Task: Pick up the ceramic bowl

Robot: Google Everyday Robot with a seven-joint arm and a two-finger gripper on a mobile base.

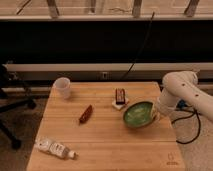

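Camera view: the gripper (157,114) sits at the right rim of the ceramic bowl (138,113) — whether its jaws grip the rim cannot be told. The green bowl is tilted, its opening facing the camera, over the right part of the wooden table (105,140). The white arm (181,92) comes in from the right. Just beside the bowl lies a dark snack bar (120,96); farther left a brown packet (86,113), a white cup (62,87) and a plastic bottle (54,148) lying flat.
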